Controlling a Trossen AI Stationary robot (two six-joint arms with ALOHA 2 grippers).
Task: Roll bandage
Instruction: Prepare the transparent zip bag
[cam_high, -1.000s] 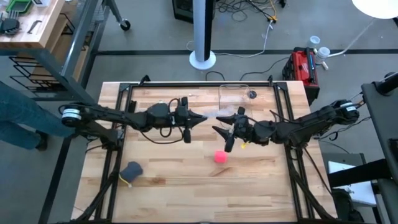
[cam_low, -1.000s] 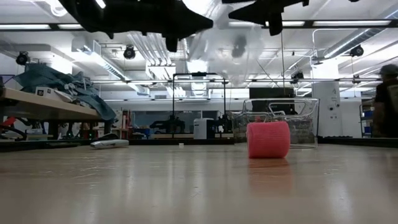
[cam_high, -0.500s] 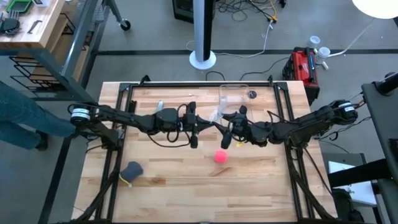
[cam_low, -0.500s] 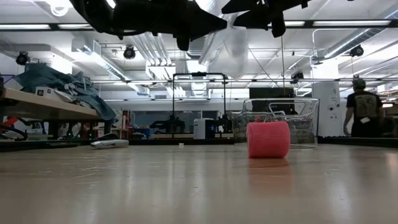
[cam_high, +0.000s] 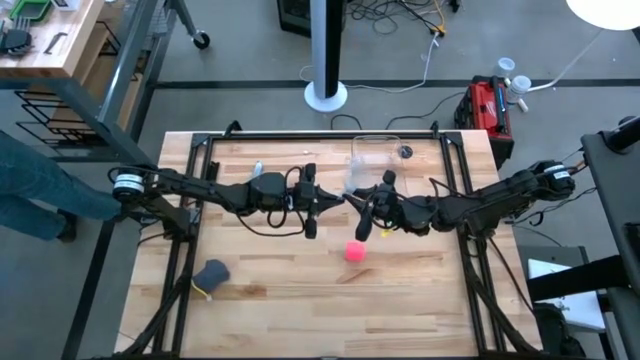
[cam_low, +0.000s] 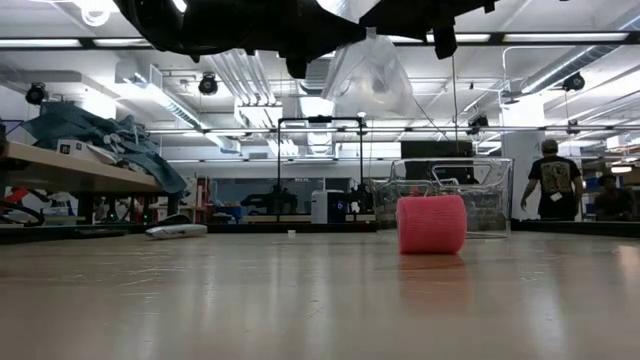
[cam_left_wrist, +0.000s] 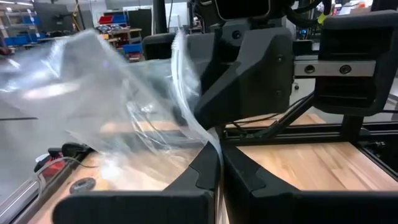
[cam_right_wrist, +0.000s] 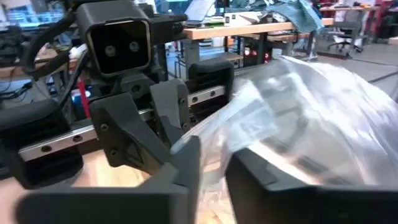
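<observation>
The bandage (cam_high: 355, 252) sits rolled — a compact pink cylinder on the desk (cam_high: 270, 280); my left end effector (cam_high: 338, 200) and right end effector (cam_high: 358, 203) pinch the plastic bag (cam_low: 368, 78).

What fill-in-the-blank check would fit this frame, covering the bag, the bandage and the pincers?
1. Both pincers, left pincer and right pincer, meet above the table on the clear plastic ____.
2. The bandage, a compact pink ____, stands on the table.
3. The grey-blue lump lies nearer the ____ arm.

Missing words: bag; roll; left
</observation>
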